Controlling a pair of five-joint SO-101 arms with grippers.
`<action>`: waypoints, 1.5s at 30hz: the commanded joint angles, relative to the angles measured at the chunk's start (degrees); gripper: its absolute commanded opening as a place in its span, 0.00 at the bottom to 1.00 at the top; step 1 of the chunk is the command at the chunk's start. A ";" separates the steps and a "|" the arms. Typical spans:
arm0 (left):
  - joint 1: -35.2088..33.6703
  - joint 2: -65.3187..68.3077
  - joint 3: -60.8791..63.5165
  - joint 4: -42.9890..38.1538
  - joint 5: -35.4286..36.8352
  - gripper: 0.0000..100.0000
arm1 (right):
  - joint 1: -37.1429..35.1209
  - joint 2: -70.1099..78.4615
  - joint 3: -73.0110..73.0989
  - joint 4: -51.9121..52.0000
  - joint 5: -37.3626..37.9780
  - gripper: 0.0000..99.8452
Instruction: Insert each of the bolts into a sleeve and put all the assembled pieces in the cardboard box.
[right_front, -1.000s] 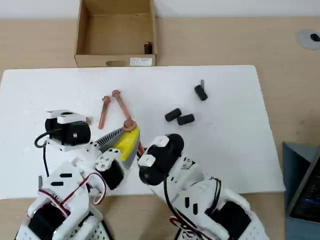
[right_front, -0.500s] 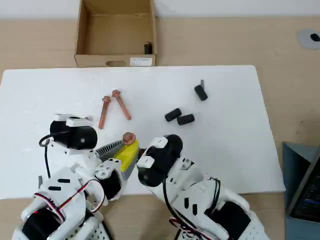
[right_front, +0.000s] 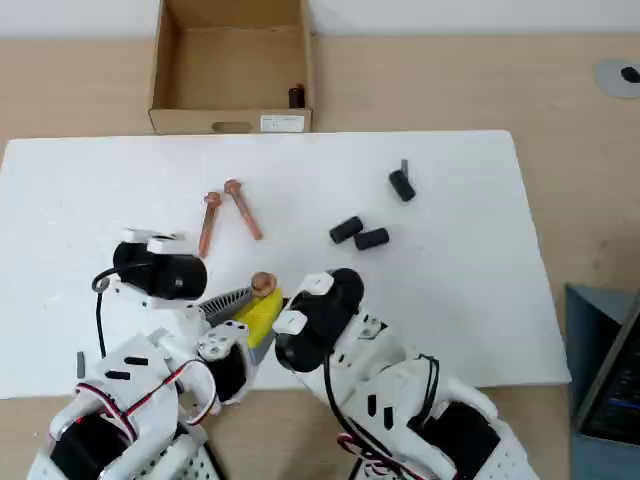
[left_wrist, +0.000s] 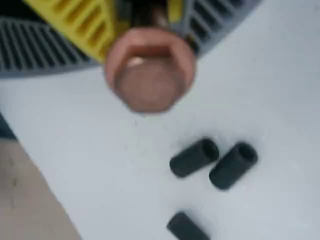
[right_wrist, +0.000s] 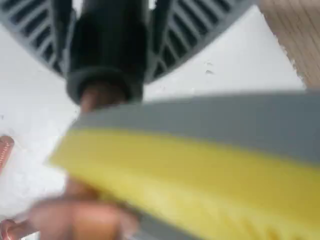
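From above, the left gripper (right_front: 257, 297) is clenched on a copper bolt (right_front: 262, 284) over the white mat (right_front: 80, 200), near two loose bolts (right_front: 209, 222). The right wrist view shows what lies under the arm from above: the right gripper (right_wrist: 107, 65) grasping a black sleeve (right_wrist: 107, 40), the bolt's shank at its open end. Three loose sleeves (right_front: 346, 229) lie farther right.

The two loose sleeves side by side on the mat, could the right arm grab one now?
Probably not yet: its fingers are full with a sleeve, the left arm's bolt at its mouth. The mat between looks free.
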 joint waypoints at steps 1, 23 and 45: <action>0.00 -0.04 -0.44 3.78 -0.70 0.00 | -0.13 -8.66 -1.10 -1.76 0.53 0.01; -2.46 0.04 -7.30 6.07 -0.62 0.19 | -0.13 -8.66 -1.10 -1.76 0.53 0.01; -38.68 -0.04 -1.05 6.68 -16.97 0.00 | 15.08 -6.02 -2.33 -1.32 0.09 0.01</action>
